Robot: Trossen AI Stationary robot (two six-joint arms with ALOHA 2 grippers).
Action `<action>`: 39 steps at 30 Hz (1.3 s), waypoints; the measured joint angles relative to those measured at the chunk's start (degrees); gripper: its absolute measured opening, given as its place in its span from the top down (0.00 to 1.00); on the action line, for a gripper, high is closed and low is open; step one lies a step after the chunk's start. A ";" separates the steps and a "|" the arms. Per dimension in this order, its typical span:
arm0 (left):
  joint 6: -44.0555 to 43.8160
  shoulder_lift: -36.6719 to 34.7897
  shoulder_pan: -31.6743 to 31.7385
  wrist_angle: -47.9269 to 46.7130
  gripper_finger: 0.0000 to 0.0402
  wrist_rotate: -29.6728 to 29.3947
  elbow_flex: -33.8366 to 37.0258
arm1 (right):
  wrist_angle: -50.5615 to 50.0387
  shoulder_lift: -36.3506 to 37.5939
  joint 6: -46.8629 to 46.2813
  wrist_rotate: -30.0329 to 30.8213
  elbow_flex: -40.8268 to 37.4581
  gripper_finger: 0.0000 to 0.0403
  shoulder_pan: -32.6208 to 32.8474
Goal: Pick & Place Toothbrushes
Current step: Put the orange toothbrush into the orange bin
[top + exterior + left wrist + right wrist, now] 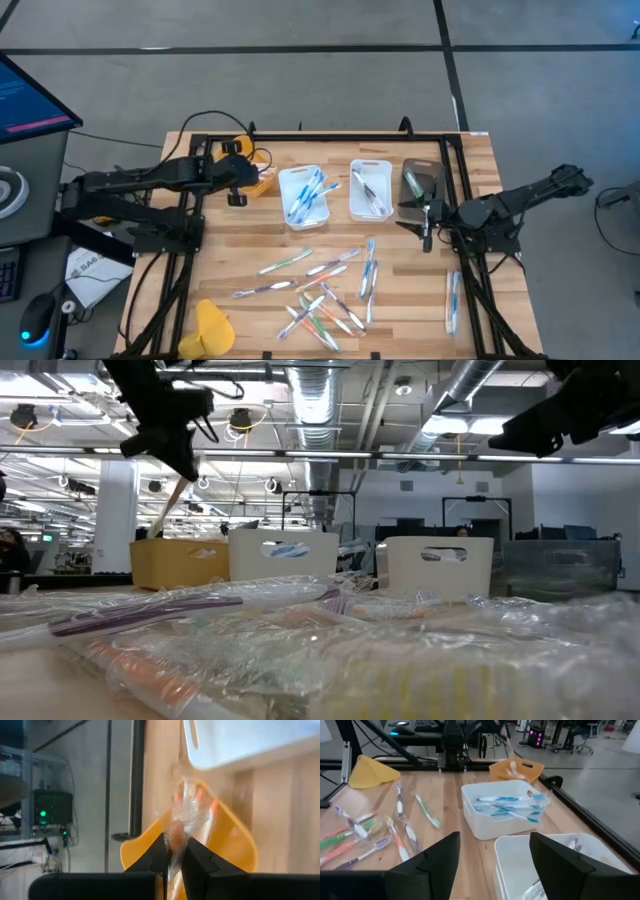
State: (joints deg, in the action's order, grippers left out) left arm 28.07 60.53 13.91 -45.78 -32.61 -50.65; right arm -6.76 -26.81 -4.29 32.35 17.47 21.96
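On the wooden table [420, 275], bordered by a dark frame, four trays stand in a row along the far half. From the left arm's side these are a yellow tray [262, 181], a white tray [303, 196] holding blue-accented toothbrushes, a second white tray [371, 189] holding pale or grey ones, and a dark tray [422, 184]. A yellow cloth [213, 327] lies at the near corner on the left arm's side.

Loose toothbrushes [325, 290], each in clear wrapping, are scattered across the near middle of the table, with green, orange, purple and blue accents. Further wrapped brushes [453, 300] lie apart, near the edge on the right arm's side.

The left gripper [237, 198] hangs above the yellow tray. Its jaws are closed to a narrow gap on an orange-accented wrapped toothbrush [176, 835]; in the left wrist view the crinkled wrapping extends beyond the fingertips, over the yellow tray's interior. In the low view the brush hangs at a slant below the gripper, above the tray.

The right gripper [428, 235] sits just on the near side of the dark tray. Its jaws stand wide apart and hold nothing.
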 joint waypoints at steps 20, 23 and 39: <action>4.18 9.65 3.76 4.65 0.84 5.17 3.89 | 4.16 -8.79 -4.24 -1.13 0.00 0.42 0.13; 4.07 9.68 3.76 4.76 0.82 5.23 3.91 | 4.21 -8.87 -4.18 -1.15 0.00 0.42 0.13; -0.52 9.64 3.76 4.72 0.80 4.59 3.91 | 4.21 -8.87 -4.27 -1.23 0.00 0.42 0.13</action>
State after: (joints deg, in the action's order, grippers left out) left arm 27.55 70.17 17.67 -41.06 -28.02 -46.74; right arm -2.55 -35.68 -8.56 31.12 17.47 22.09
